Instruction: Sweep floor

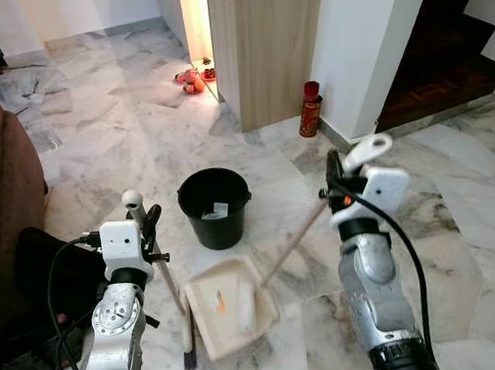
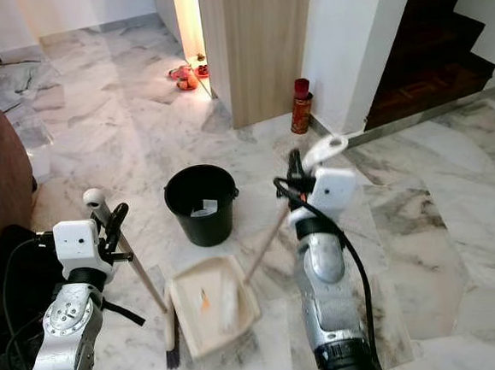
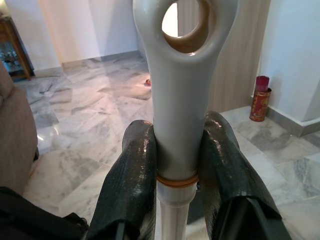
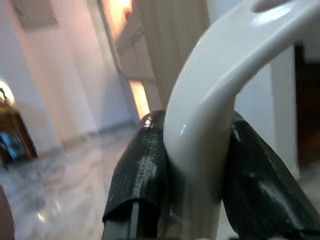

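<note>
The left gripper (image 1: 145, 220) is pinched on the pale grip of the broom handle (image 3: 179, 100), one black finger (image 3: 131, 185) pressed to each side. The broom (image 1: 172, 289) slants down from that grip to its dark bristles (image 1: 190, 357) on the marble floor (image 1: 123, 135), just beside the near left corner of the dustpan. The right gripper (image 1: 336, 178) is clamped on the looped white top of the dustpan handle (image 4: 210, 115), its fingers (image 4: 142, 170) tight against it on both sides. The wooden shaft runs from there down to the cream dustpan (image 1: 227, 307), which is held up off the floor between the two arms with a small orange scrap in it. Just beyond the dustpan stands a black bucket (image 1: 215, 206) holding some white paper. A brown sofa (image 1: 3, 183) lies to the left. Farther off are a red canister (image 1: 310, 109) by the wall, a wooden partition (image 1: 275, 46), dark stairs (image 1: 443, 58) and orange items (image 1: 192, 82) in a lit doorway.
</note>
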